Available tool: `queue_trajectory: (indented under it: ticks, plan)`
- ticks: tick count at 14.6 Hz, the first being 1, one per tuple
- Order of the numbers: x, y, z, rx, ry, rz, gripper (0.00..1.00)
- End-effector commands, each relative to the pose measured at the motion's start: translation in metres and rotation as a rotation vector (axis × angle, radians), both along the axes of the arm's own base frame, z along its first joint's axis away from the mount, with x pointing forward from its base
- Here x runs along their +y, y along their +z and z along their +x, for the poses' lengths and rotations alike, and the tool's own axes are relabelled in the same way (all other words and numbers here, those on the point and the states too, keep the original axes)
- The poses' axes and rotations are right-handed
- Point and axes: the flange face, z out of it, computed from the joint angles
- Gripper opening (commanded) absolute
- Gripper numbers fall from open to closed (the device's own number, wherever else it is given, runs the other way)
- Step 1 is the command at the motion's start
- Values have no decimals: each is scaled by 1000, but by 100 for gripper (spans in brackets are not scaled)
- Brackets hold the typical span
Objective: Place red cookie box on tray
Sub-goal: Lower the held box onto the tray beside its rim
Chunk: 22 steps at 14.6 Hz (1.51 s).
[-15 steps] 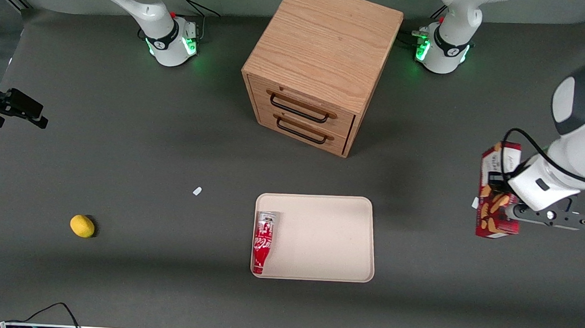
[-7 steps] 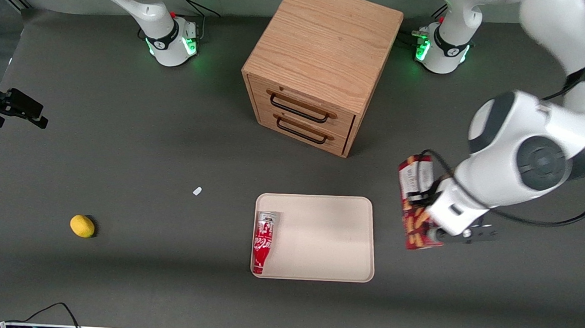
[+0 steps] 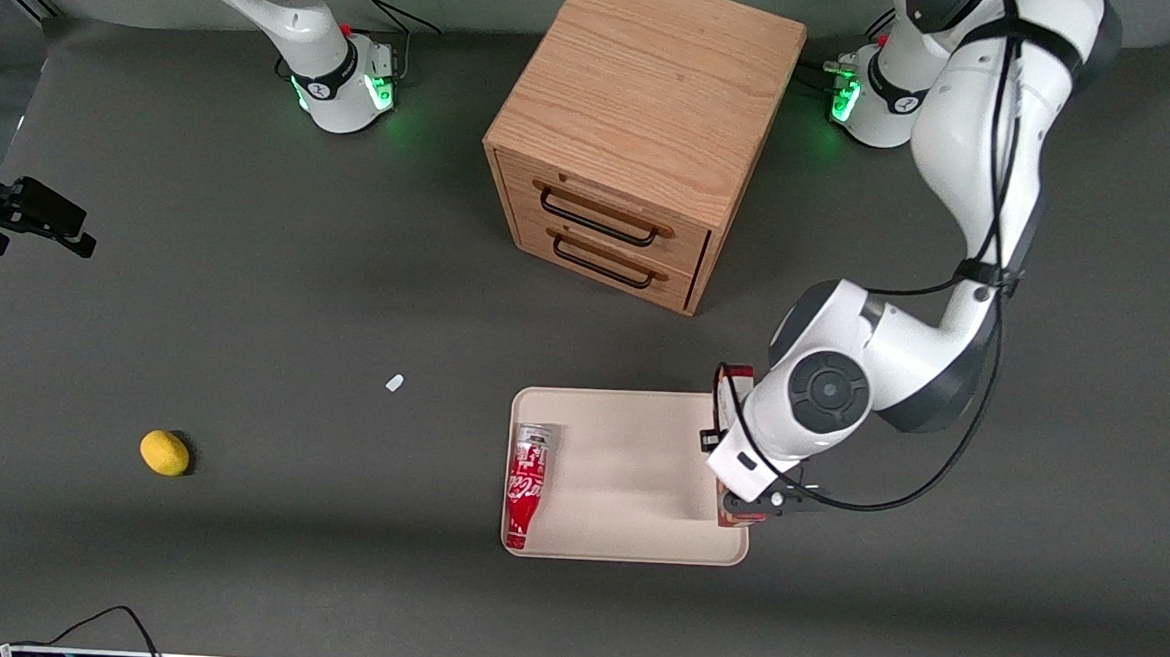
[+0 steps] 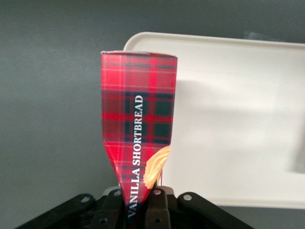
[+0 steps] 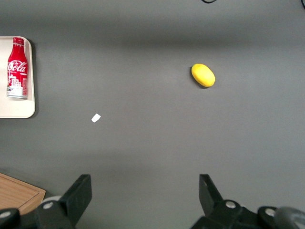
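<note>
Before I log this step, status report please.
End effector shut on slim red tartan cookie box, above flat beige tray's edge toward the working arm. Red Coca-Cola bottle lies along the tray's edge toward the parked arm.

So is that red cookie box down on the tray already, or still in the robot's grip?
Still gripped: the gripper is shut on the red cookie box, which hangs over the tray edge.

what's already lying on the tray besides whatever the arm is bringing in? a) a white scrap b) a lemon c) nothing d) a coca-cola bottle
d: a red Coca-Cola bottle lies on its side in the tray, along the edge toward the parked arm, while the gripper holds the red cookie box over the tray's edge toward the working arm.
</note>
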Motion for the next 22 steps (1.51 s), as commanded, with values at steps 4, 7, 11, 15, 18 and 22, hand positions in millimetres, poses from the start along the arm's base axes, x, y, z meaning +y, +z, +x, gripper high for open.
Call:
queue_trajectory:
  ticks: [4,7,11,15,18,22]
  plan:
    - [-2,-44,9,-47,3,18,0]
    - [3,-55,10,-62,7,21,0]
    - [3,-64,5,-49,1,27,42]
    - [3,-61,7,-83,-13,38,100]
    - [4,-57,9,-85,-6,31,100]
    - [4,-46,10,-95,1,20,100]
